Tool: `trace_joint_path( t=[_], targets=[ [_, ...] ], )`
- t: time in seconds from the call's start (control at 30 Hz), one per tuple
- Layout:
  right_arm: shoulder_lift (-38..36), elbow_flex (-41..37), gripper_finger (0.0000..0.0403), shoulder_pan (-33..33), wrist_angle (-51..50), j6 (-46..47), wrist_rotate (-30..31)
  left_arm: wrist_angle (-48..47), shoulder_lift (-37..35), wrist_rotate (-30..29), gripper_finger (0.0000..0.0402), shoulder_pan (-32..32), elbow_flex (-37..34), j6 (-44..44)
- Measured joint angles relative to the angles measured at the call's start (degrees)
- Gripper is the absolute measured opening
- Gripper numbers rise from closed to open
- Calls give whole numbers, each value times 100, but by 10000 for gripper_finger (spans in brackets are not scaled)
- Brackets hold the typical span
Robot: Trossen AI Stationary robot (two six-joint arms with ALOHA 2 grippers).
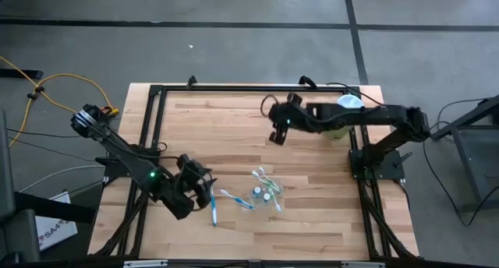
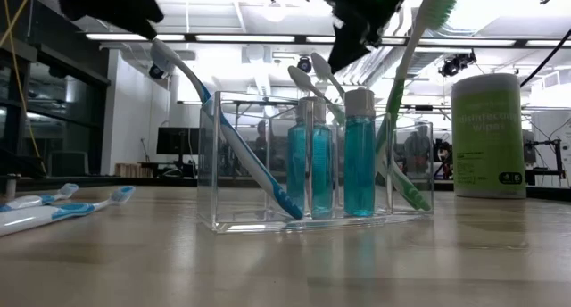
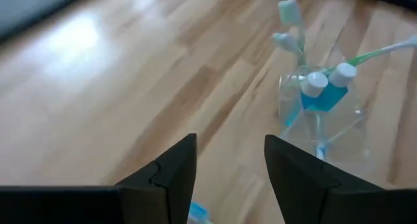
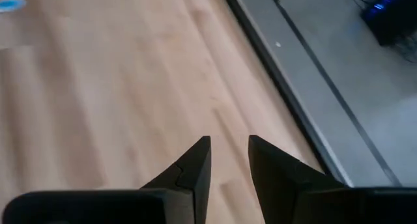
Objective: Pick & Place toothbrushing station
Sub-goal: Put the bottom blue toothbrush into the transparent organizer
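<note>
We are seeing the wooden bench (image 1: 234,120) carrying the toothbrushing station (image 2: 314,160) toward its near edge, right of the middle. It is sitting just beside the left gripper (image 1: 204,182), whose fingers are standing apart and empty, and well apart from the right gripper (image 1: 277,134), also parted, hovering toward the far edge. The clear tray is holding teal bottles (image 2: 359,155) and leaning toothbrushes (image 2: 241,137). A pale-green canister (image 2: 487,136) is reading "Wipes".

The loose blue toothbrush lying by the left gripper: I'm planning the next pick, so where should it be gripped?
Grip the blue toothbrush mid-handle, from straight above, fingers across its thin shaft. It lies flat on the table, beside the left gripper.
</note>
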Motion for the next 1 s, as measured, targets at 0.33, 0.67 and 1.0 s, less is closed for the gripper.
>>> trace_joint_path(
  t=[0.33, 0.67, 1.0],
  targets=[
    [0, 0, 94, -858, 16, -518, -531, -651, -119, 1819, 175, 582, 2, -2328],
    [0, 0, 94, -1353, 32, -1020, -776, -851, 410, 3349, 175, 1193, 0, -2986],
    [0, 0, 94, -1978, 69, -1030, -992, 284, 1153, 4037, 175, 1191, 0, -3113]
  ],
)
